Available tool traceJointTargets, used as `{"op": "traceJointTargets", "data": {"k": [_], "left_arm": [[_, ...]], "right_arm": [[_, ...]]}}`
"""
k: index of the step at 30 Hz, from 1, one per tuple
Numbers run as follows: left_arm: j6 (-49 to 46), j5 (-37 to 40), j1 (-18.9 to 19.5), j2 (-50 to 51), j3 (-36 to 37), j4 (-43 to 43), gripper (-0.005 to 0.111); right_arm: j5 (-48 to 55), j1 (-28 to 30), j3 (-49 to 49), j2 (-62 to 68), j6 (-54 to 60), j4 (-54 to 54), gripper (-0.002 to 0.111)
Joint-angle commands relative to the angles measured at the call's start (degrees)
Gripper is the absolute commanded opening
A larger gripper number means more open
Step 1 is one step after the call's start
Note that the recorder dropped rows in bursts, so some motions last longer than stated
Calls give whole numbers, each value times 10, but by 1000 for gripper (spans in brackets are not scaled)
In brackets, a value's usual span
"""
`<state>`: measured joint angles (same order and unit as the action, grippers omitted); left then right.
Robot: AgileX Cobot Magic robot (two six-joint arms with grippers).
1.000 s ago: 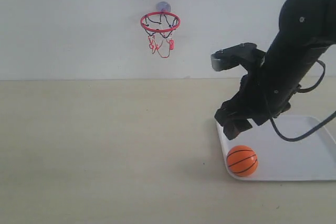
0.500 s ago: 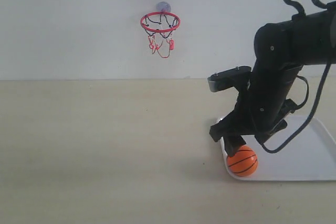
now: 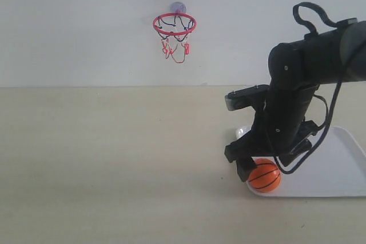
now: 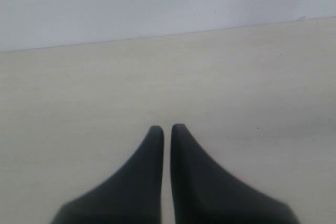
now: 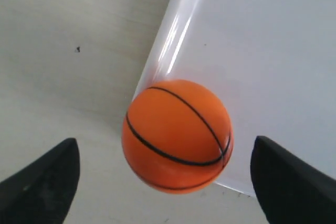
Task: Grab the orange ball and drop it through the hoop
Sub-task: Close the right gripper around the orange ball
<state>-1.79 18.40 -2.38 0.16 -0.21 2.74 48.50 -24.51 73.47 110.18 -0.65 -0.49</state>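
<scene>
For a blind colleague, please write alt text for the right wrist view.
An orange mini basketball with black seams lies at a white tray's corner, between the spread dark fingers of the right hand, which do not touch it. Beige table shows beside the tray.

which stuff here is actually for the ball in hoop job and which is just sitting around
For the job:
- orange ball, at the tray's corner
- hoop, up on the wall
- right hand, open, one finger on either side of the ball

Just lying about:
- white tray under the ball
- left hand, shut, above the table
</scene>
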Motion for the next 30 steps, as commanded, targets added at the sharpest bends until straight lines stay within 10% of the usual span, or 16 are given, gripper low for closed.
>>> {"op": "traceJointTargets", "data": {"k": [1, 20, 30], "left_arm": [[0, -4, 0, -2, 2, 1, 4], [0, -4, 0, -2, 2, 1, 4], [0, -4, 0, -2, 2, 1, 4]], "right_arm": [[-14, 0, 3, 14, -5, 0, 82], [-21, 0, 3, 14, -26, 0, 81], [-16, 0, 3, 14, -32, -1, -1]]}}
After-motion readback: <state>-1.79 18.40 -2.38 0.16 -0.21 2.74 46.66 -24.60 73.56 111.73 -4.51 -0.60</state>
